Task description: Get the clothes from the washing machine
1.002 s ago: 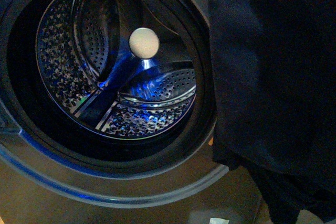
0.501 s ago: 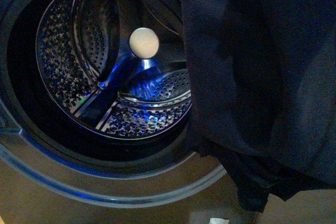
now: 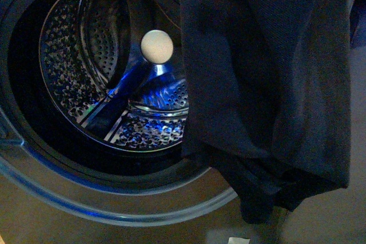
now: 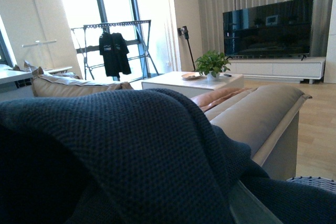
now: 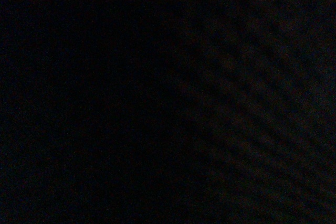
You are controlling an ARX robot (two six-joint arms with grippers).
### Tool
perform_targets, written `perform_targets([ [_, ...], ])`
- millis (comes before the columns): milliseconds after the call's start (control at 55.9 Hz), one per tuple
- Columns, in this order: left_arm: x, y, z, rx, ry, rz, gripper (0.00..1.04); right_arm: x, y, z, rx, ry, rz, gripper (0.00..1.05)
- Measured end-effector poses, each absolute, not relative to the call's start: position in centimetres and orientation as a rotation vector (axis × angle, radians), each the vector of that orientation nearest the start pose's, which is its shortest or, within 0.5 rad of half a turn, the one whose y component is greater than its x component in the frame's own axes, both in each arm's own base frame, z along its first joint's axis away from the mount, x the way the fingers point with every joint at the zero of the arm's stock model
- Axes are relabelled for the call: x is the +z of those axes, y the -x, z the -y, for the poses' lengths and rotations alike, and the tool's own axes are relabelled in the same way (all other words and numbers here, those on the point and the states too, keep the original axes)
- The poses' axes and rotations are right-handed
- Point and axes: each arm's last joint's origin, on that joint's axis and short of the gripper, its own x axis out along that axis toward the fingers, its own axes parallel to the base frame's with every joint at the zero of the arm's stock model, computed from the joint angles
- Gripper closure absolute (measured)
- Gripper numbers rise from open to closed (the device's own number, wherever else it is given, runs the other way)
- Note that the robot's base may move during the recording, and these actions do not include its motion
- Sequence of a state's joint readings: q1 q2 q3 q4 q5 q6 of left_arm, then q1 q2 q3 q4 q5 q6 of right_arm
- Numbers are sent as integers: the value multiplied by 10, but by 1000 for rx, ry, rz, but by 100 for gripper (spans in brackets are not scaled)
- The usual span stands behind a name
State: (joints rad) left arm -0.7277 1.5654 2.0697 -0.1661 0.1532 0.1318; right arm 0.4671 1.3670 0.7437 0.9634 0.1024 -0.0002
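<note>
Limp navy-black knit clothes (image 3: 263,84) hang outside grey front-loader washing machine (image 3: 114,212), covering porthole from 12 to 4 o'clock. We judge they're hanging low, lowest folds below rim. Perforated steel drum (image 3: 74,72) looks empty where visible. Right wrist view dark. Left hand, right hand unseen: we can't tell grip.

The clothes (image 3: 263,84) are a limp mass of dark navy, finely knitted fabric. They hang in long folds in front of the right side of the washing machine (image 3: 114,201), covering that part of its round mouth, and the lowest folds dangle below the rim. The grey machine's black-rimmed mouth is uncovered on the left, showing the perforated steel drum (image 3: 86,78) lit blue.
</note>
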Motion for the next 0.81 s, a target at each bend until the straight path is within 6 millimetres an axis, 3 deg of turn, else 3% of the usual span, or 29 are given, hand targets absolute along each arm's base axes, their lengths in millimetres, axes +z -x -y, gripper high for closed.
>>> perform_targets([
  [54, 570, -217, 199, -848, -23, 391, 99, 299, -264, -128, 342, -96, 325, 9],
  [412, 570, -217, 200, -848, -22, 391, 99, 302, -259, -115, 289, -104, 360, 56],
  [608, 570, -217, 200, -849, -23, 392, 72, 315, -245, -101, 264, -128, 428, 82],
  [680, 571, -217, 199, -850, -23, 392, 56, 328, -235, -89, 245, -144, 480, 97],
  [805, 571, -217, 199, -851, -23, 394, 31, 348, -219, -67, 211, -155, 557, 100],
])
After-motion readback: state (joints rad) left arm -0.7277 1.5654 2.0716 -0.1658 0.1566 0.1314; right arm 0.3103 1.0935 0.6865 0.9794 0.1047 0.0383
